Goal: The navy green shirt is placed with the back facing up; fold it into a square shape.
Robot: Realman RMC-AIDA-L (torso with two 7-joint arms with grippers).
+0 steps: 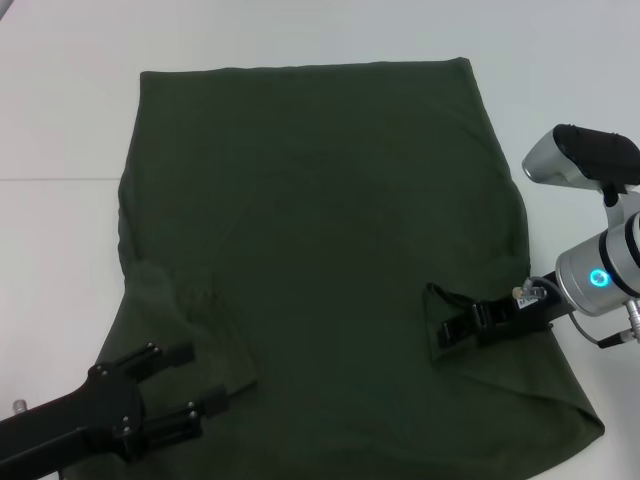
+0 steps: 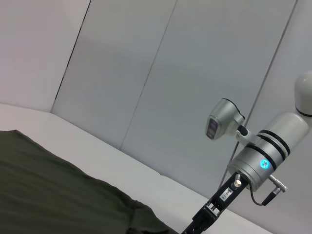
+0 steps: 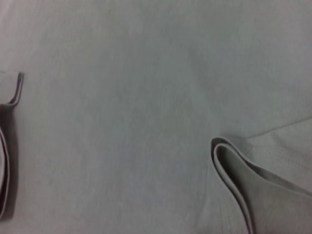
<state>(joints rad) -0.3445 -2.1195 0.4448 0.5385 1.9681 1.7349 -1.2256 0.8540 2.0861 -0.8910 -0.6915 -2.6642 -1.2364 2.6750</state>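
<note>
shirt: the navy green shirt [image 1: 320,250] lies flat mid-desk, hem toward the far edge, collar end at the near edge.
progress: I judge both side flaps folded in, outline near rectangular; lengthwise folds to a square still to do.
left: left gripper [image 1: 205,380] raised over the near-left fabric, jaws spread, holding nothing I can see.
right: right gripper [image 1: 448,318] reaches in from the right edge, pinching a folded flap.

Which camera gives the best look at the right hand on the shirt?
The head view: the right hand lies over the navy green shirt, pinching a raised fold. The left wrist view shows its arm and wrist farther off. The right wrist view shows fabric folds, no fingers.
</note>
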